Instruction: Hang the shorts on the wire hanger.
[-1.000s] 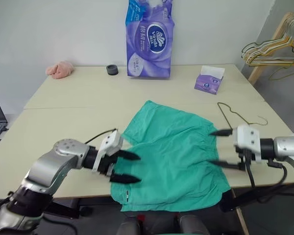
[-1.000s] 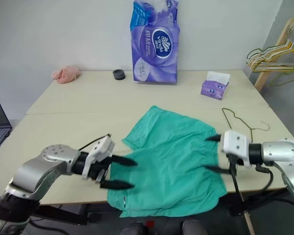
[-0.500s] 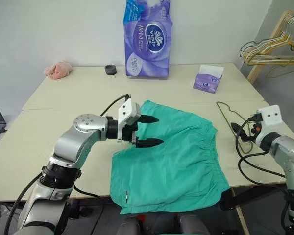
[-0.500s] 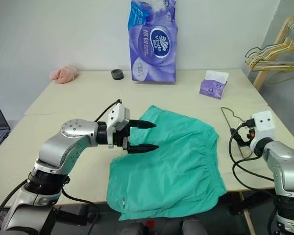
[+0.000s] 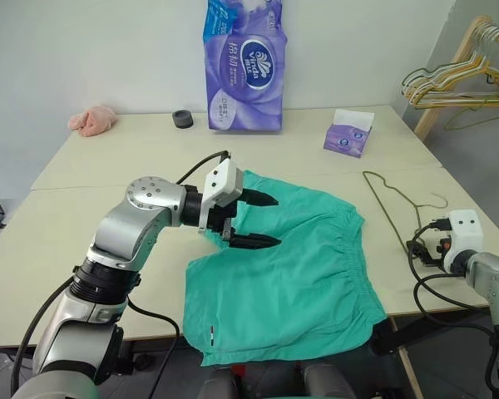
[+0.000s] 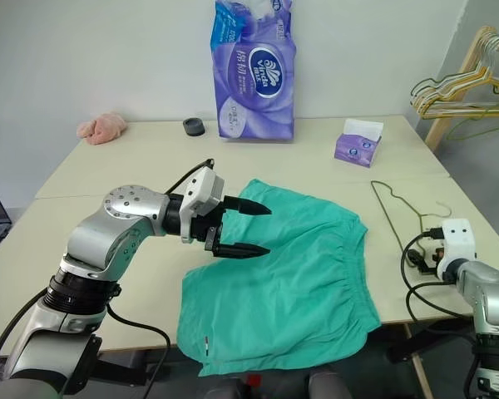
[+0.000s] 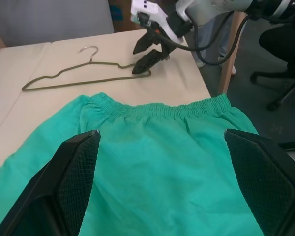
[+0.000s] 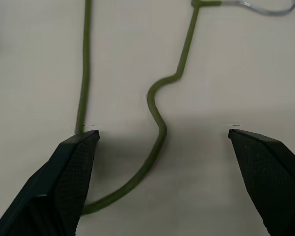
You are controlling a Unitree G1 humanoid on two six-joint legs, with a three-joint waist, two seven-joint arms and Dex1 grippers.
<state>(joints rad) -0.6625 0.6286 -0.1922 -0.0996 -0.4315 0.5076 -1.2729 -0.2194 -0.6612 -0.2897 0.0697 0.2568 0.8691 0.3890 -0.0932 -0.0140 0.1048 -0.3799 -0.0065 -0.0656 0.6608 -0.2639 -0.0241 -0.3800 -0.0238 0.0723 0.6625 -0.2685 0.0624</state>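
The teal-green shorts point(image 5: 287, 278) lie flat on the table, waistband toward the right, one leg hem drooping over the front edge. Just right of them lies the olive wire hanger point(image 5: 389, 202), its hook pointing right. My left gripper point(image 5: 264, 220) hovers open above the shorts' back left part, pointing right, nothing between its fingers point(image 7: 76, 167). My right gripper point(image 7: 134, 61) stands open at the table's right edge, tilted down over the hanger's near end. In the right wrist view a bent stretch of the hanger point(image 8: 160, 123) runs between the wide-apart fingertips point(image 8: 76, 147).
A tall purple tissue pack point(image 5: 244, 66), a black ring point(image 5: 181, 119) and a pink cloth lump point(image 5: 90, 120) sit along the table's back. A small purple tissue box point(image 5: 348, 133) is back right. A bunch of wire hangers point(image 5: 449, 83) hangs on a wooden rack beyond the right edge.
My left gripper rose from the shorts' front left edge to hover over their back part. My right gripper swung right off the waistband and dipped over the hanger's near end.
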